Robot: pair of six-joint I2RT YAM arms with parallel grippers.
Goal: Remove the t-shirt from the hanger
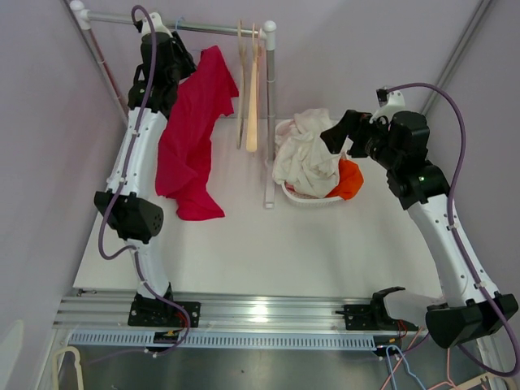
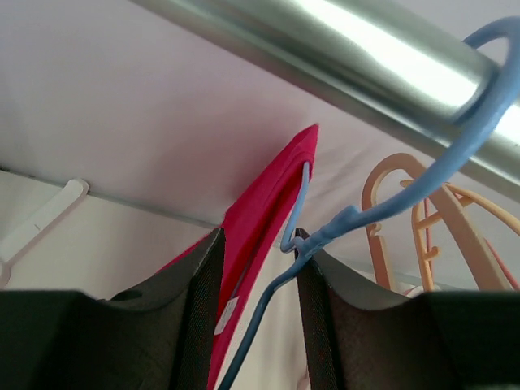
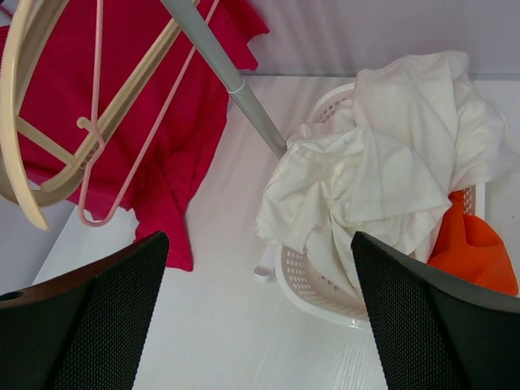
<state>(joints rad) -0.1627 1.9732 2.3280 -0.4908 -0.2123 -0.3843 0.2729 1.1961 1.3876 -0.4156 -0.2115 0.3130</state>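
A red t-shirt (image 1: 191,138) hangs on a thin blue hanger (image 2: 455,154) whose hook sits over the metal rail (image 2: 325,41) at the back left. The shirt's lower part trails onto the white table. My left gripper (image 2: 258,268) is up at the rail (image 1: 211,27), partly closed. Its jaws stand either side of the hanger's neck and the shirt collar (image 2: 268,195), and the blue wire touches the right finger (image 2: 341,325). My right gripper (image 3: 258,244) is open wide and empty, above the table beside the basket; in the top view it (image 1: 337,132) is right of the rack post.
Cream and pink empty hangers (image 1: 252,89) hang on the rail right of the shirt. The rack's upright post (image 1: 269,122) stands mid-table. A white basket (image 3: 317,284) holds white cloth (image 3: 382,162) and an orange garment (image 3: 475,248).
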